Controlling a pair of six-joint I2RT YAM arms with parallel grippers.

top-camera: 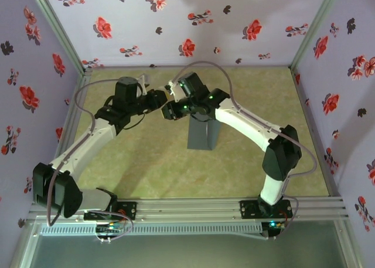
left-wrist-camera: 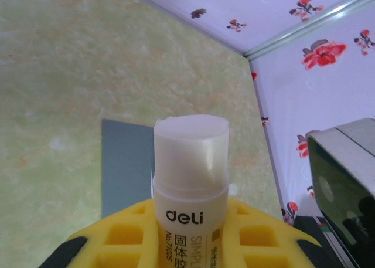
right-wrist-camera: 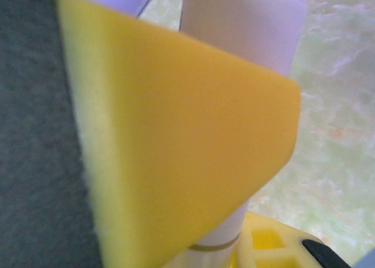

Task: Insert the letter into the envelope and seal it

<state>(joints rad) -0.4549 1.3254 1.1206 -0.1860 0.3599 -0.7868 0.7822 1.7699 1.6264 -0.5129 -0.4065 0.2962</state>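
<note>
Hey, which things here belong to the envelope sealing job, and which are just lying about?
Belonging to the job: envelope, glue stick held in the left gripper, right gripper at its bottom end.
Just there: green table mat, flowered walls.

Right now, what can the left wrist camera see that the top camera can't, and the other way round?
Left wrist camera: the glue stick close up, with its pale cap and the word deli on its label, held by the left gripper. Top camera: the whole left arm and right arm bending in to meet over the table, and the metal rail they are bolted to. Both: the grey envelope lying flat on the green table, and the flowery walls.
</note>
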